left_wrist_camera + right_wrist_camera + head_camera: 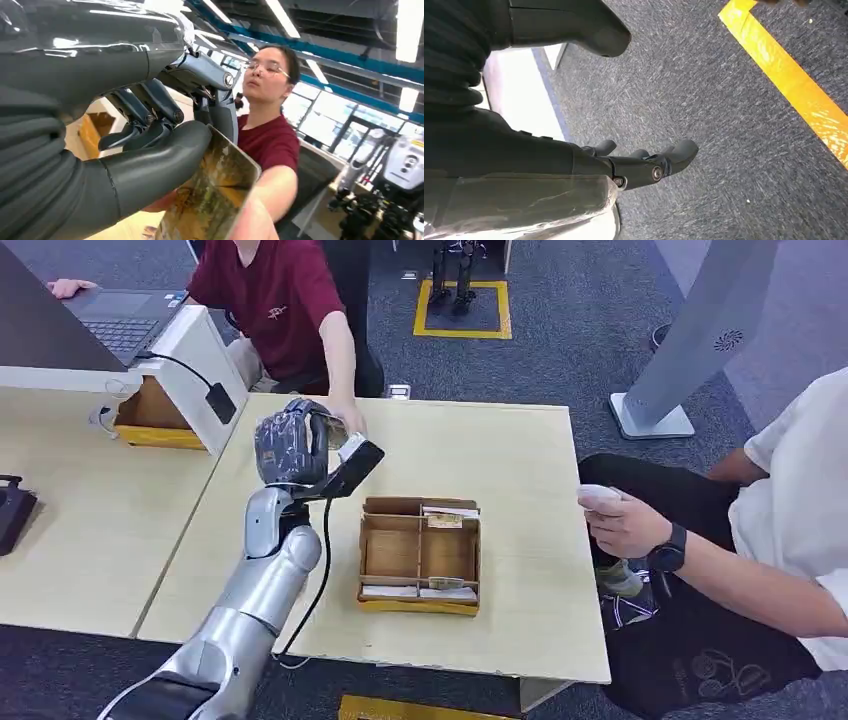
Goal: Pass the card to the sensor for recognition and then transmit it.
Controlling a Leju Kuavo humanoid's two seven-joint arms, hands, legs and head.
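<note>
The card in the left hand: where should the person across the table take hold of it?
By the free end of the card, from their own side; the left hand pinches the other end between thumb and fingers, leaving that end bare near the person's hand.

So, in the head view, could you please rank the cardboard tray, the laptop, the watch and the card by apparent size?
1. Cardboard tray, clearly largest.
2. Laptop: partly cut off behind the white box, so its full size is unsure.
3. Watch and card look alike; the left hand hides most of the card, so I won't rank them.
</note>
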